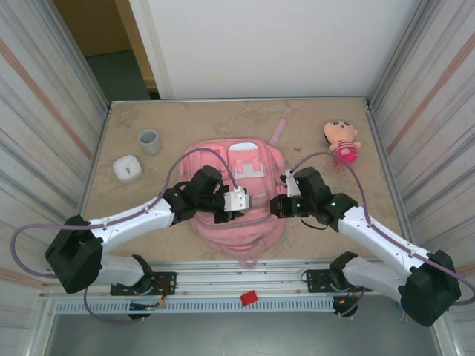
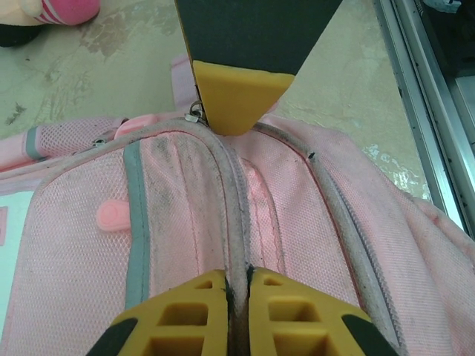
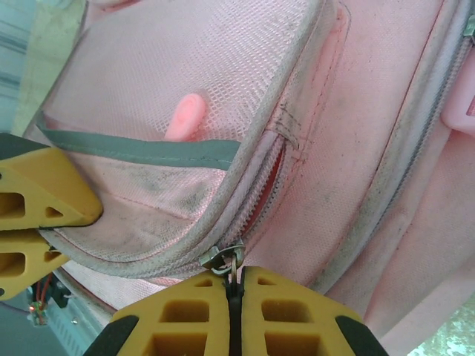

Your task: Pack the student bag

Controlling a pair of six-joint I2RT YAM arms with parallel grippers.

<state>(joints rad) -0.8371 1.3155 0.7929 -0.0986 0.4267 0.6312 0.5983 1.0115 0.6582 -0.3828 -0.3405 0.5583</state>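
Right between the pads of the right gripper, which were squeezed tight together, sat the little metal zipper pull of the student bag. The left gripper was squeezed tight too, and it pinched the raised seam that ran beside the zipper. All around both sets of jaws lay the rest of the bag, flat on the table, with the two grippers facing each other over its middle. The bag looked soft and floppy, so I think it would sag and bunch up if pulled by one spot. It seemed light, maybe empty. The cloth was rough mesh, not slippery, and nothing looked easy to break. The best places to hold seemed to be the zipper pull for opening and the thick seam for keeping the cloth steady. Far past the right jaws lay a plush doll, and far past the left jaws stood a cup.
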